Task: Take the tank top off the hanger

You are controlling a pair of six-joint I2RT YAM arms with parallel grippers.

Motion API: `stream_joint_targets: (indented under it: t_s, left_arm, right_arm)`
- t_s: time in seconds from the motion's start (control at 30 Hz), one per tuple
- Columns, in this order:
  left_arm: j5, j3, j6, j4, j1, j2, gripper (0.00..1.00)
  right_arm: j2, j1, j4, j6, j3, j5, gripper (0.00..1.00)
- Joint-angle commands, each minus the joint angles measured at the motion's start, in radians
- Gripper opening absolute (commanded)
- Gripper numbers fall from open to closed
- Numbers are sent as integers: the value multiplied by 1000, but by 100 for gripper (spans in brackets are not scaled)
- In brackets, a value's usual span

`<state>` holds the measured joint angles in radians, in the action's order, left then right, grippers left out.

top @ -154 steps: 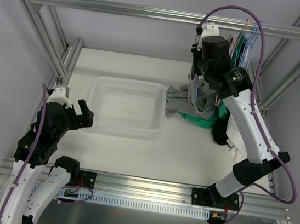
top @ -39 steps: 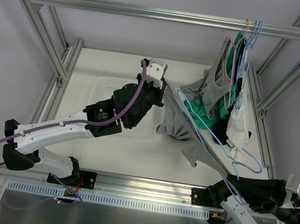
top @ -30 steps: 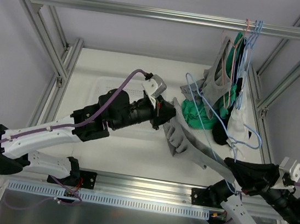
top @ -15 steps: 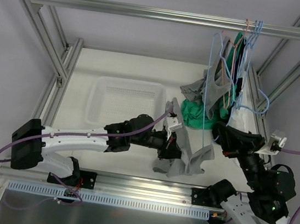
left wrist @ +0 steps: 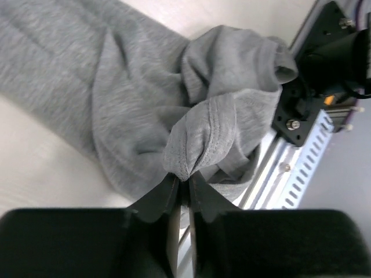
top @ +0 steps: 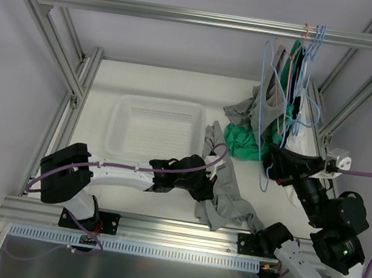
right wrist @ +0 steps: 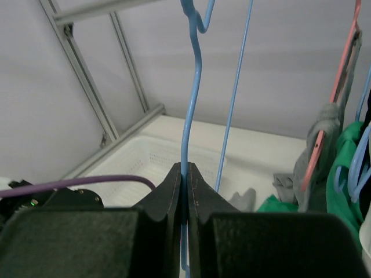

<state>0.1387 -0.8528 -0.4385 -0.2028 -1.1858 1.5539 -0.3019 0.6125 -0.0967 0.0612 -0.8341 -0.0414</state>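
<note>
The grey tank top (top: 227,201) lies crumpled on the table near the front rail, clear of the hanger. My left gripper (top: 211,192) is low over the table and shut on a bunched fold of the tank top (left wrist: 145,98); in the left wrist view the left gripper (left wrist: 182,178) pinches that fold at its tips. The bare blue wire hanger (top: 265,101) is held on its side at the right. My right gripper (top: 273,167) is shut on its lower wire. In the right wrist view the right gripper (right wrist: 185,169) clamps the hanger (right wrist: 192,104) by a shoulder wire.
A white mesh basket (top: 118,145) sits left of centre on the table, also seen as the basket (right wrist: 134,157). Several garments on hangers (top: 291,77) hang from the top bar at the right. A green garment (top: 244,141) lies below them. The front rail (left wrist: 301,145) is close to the tank top.
My left gripper has dragged the tank top off the hanger and down toward the front rail. My right gripper has swung the hanger onto its side, now bare.
</note>
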Motion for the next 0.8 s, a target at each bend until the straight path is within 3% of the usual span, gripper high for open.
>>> stream_joint_targets:
  t_s: [0.0,0.07,0.1,0.17,0.27,0.43,0.6,0.77]
  left_arm:
    - [-111,-34,-2,78,-9,-43,9]
    - [-132,-45,1,134,-9,-77,20]
    - [-177,-51,3,149,-9,-93,42]
    - [-221,-58,7,198,-9,-151,96]
    - [-339,-86,20,299,-9,-239,99]
    - [-589,-183,-9,497,-8,-369,99]
    - [-726,-236,-17,692,-8,-471,99]
    - [-775,-210,-31,787,-6,-604,99]
  right_arm:
    - [-25,4,-176,77,-62,27,0]
    - [-63,3,-343,57,-158,25,0]
    - [-103,4,-441,52,-190,28,0]
    - [-124,3,-491,23,-246,31,0]
    - [-135,3,-498,-3,-243,51,1]
    - [-242,3,-494,-21,-276,-69,0]
    - [-413,4,-451,12,-420,-103,0]
    - [-662,3,-451,51,-615,-169,0]
